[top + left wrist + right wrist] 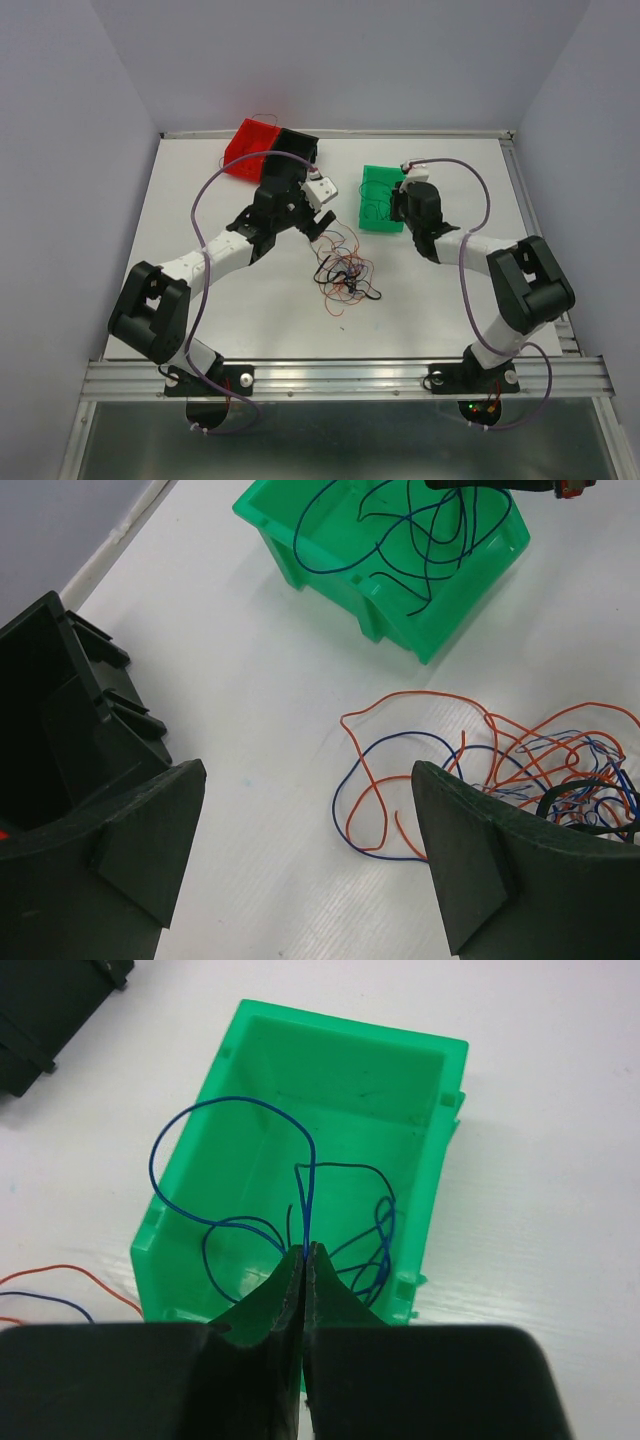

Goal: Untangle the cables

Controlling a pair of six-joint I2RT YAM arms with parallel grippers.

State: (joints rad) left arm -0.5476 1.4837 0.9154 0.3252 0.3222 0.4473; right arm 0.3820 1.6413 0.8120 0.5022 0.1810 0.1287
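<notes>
A tangle of thin red, orange, blue and black cables [345, 275] lies on the white table, also in the left wrist view [520, 760]. My left gripper [322, 212] is open and empty, just up and left of the tangle; its fingers [470, 850] straddle bare table beside an orange and a blue loop. My right gripper [403, 203] is shut on a blue cable [310, 1175] over the green bin [440, 1150], which holds several blue cables [420, 540].
A red bin [245, 148] and a black bin [297, 148] stand at the back left; the black bin [50, 730] is close to my left gripper. The green bin [368, 185] stands at the back middle. The table edges run on all sides.
</notes>
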